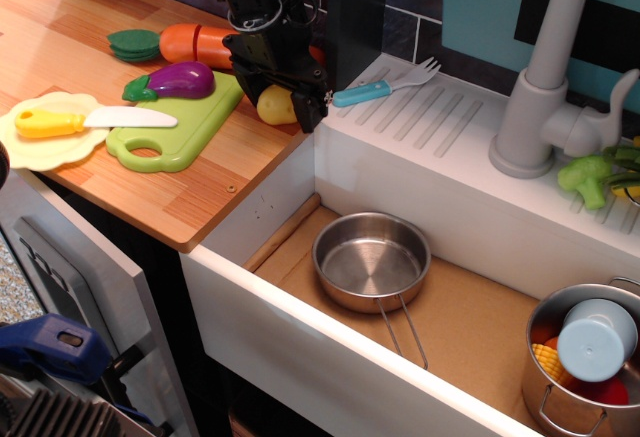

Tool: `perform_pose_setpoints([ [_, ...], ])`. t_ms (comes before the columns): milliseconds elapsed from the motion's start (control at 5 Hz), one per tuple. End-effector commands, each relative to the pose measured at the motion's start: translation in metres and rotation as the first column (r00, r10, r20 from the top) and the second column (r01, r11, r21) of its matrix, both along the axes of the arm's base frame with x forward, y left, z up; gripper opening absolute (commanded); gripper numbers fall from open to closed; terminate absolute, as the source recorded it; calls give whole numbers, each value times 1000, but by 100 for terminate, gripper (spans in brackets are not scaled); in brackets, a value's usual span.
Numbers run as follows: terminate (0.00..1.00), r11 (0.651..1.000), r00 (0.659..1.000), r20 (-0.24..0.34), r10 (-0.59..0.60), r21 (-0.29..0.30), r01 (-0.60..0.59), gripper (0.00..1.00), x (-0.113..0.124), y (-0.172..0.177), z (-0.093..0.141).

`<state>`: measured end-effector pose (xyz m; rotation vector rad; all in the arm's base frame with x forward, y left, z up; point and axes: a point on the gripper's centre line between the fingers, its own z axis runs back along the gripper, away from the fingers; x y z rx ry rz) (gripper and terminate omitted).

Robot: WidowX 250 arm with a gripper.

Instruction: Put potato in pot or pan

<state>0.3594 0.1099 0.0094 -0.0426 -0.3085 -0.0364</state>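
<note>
The pale-yellow potato (273, 106) lies on the wooden counter (180, 192), right by the edge of the sink. My black gripper (281, 104) has come down over it, with one finger (249, 90) to its left and the other finger (313, 112) to its right. The jaws look open and straddle the potato, and I see no clear squeeze. Part of the potato is hidden behind the fingers. The shallow steel pan (371, 260) with a wire-loop handle (405, 331) sits empty on the sink floor, below and to the right of the gripper.
A green cutting board (170, 132) holds a purple eggplant (172, 81). A yellow-handled knife (85, 119) lies on a yellow plate. A carrot (190, 43) is behind the gripper and a blue fork (385, 84) lies on the drainboard. A taller steel pot (585, 359) stands at the right, in the sink.
</note>
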Motion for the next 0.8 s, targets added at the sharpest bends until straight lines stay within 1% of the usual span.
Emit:
perform_pose_setpoints([
  [0, 0, 999, 999, 31, 24, 26, -25, 0, 3, 1, 15],
  [200, 0, 998, 999, 11, 41, 40, -41, 0, 1, -14, 30],
  [400, 0, 997, 996, -35, 76, 14, -76, 0, 1, -36, 35],
  [600, 0, 991, 991, -47, 127, -29, -129, 0, -4, -59, 30],
])
